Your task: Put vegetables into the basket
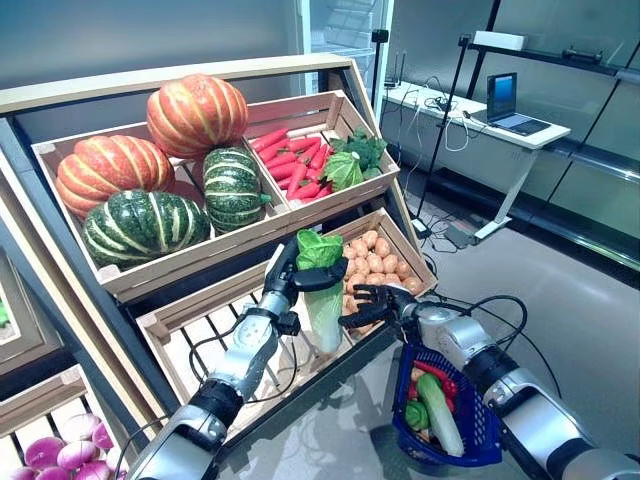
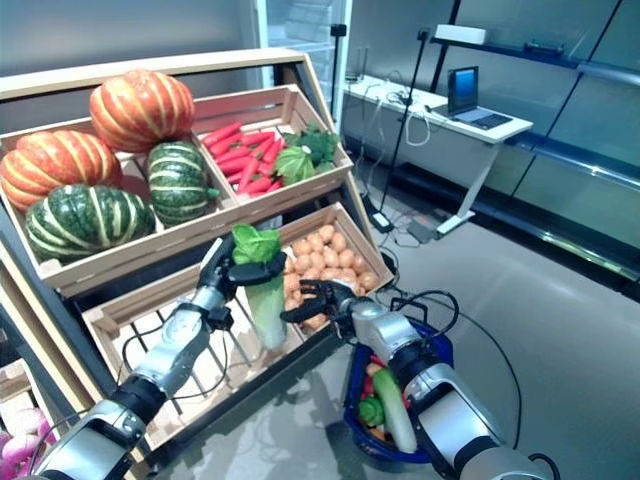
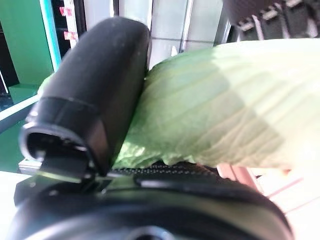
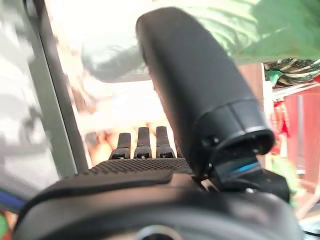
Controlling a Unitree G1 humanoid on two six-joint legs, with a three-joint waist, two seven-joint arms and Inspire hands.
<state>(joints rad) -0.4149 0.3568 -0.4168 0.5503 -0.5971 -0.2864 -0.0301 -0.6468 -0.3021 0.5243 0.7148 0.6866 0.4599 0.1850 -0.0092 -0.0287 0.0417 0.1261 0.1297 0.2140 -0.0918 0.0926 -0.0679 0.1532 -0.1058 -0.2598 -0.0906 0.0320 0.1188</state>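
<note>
My left hand [image 1: 290,275] is shut on a pale green napa cabbage [image 1: 322,290], holding it upright above the lower crate of the wooden stand; its leaves press against the thumb in the left wrist view [image 3: 215,105]. My right hand [image 1: 375,303] is open, fingers spread, just right of the cabbage's lower half and above the blue basket [image 1: 487,432]. The basket stands on the floor and holds a white-and-green leek-like vegetable [image 1: 438,412], a red pepper [image 1: 440,380] and a small green vegetable [image 1: 416,414].
The slanted wooden stand [image 1: 200,260] with its crates fills the left and centre. A white desk [image 1: 480,125] with a laptop stands at the back right. Grey floor [image 1: 560,300] lies open to the right of the basket.
</note>
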